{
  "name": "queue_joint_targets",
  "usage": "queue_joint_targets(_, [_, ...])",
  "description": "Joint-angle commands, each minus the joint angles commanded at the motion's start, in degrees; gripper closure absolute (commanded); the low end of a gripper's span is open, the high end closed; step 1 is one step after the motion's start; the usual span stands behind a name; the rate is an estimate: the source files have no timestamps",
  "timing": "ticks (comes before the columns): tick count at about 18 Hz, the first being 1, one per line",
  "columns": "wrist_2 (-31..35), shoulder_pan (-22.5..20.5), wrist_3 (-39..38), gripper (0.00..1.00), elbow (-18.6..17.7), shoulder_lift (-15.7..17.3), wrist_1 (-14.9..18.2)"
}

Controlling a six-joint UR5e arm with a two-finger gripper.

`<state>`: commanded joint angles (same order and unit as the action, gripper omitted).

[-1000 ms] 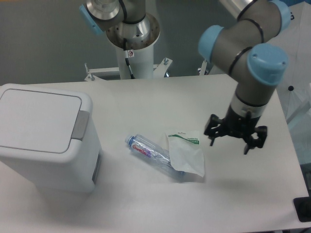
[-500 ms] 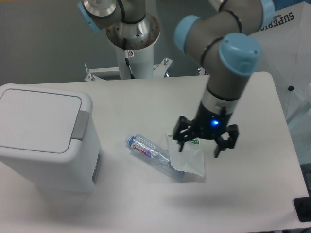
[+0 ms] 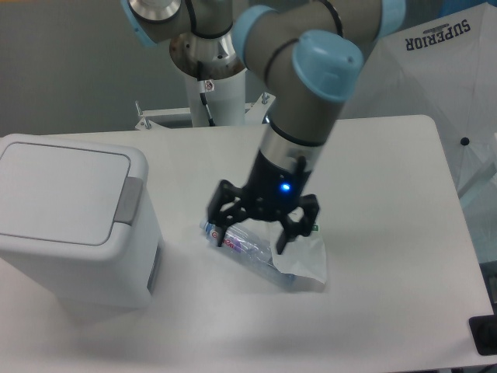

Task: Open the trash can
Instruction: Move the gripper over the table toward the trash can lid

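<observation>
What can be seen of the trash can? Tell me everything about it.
The trash can is a large boxy bin of white plastic with rounded corners, standing upright on the table's left side. Its flat white lid lies shut, set into the top. A grey rectangular push-latch sits at the lid's right edge, and a grey patch shows lower on the right wall. Nothing touches it but the table; the open gripper hangs apart, to its right.

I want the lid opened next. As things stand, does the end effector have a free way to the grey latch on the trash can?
Probably yes. The open end effector hangs over the bottle, and only bare table lies between it and the trash can latch.
</observation>
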<state>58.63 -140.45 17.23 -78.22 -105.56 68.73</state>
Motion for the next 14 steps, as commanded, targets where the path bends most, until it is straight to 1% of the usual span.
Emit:
queue_joint_targets(2, [-1.24,0.26,-0.09,0.00,-0.52,1.40,0.17])
queue_joint_targets(3, [-1.50,1.22,-0.18,0.00,-0.96,2.19,0.18])
queue_joint_targets(6, [-1.42,2.11,-0.09,0.00,-4.12,4.74,0.09])
queue_joint_targets(9, [-1.07,2.81,-0.18,0.00,-6.06,4.92,0.00])
queue_joint_targets(11, [-1.07,3.34,0.08,0.00,-7.73,5.36,-0.61])
queue_joint_targets(14, [-1.15,3.78,-0.18,0.00,-8.00,5.45,-1.23])
